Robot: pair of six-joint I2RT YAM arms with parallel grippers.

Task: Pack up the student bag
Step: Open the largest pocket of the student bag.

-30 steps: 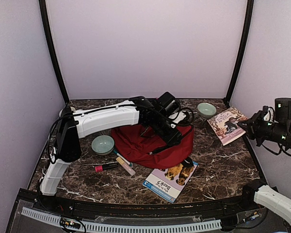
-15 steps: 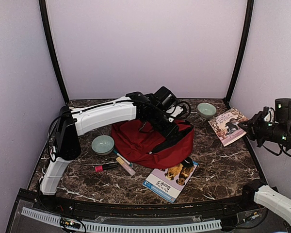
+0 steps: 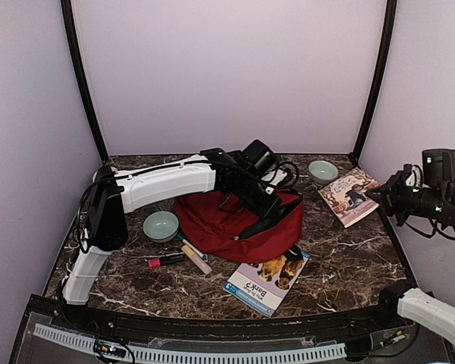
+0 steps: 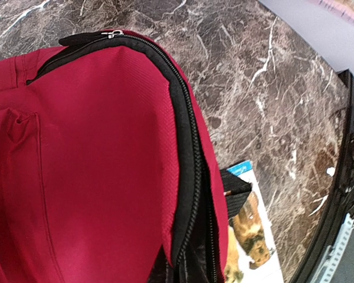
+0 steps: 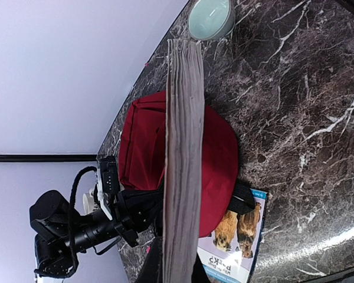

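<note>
Red bag (image 3: 212, 224) lay beneath the left tool (image 3: 269, 211), its jaws pressed together by the zipper (image 4: 186, 147); the right tool (image 3: 380, 196) pinched a book (image 3: 349, 196) ahead of it.

the dog book (image 3: 267, 277) cover reads "bark?".
</note>
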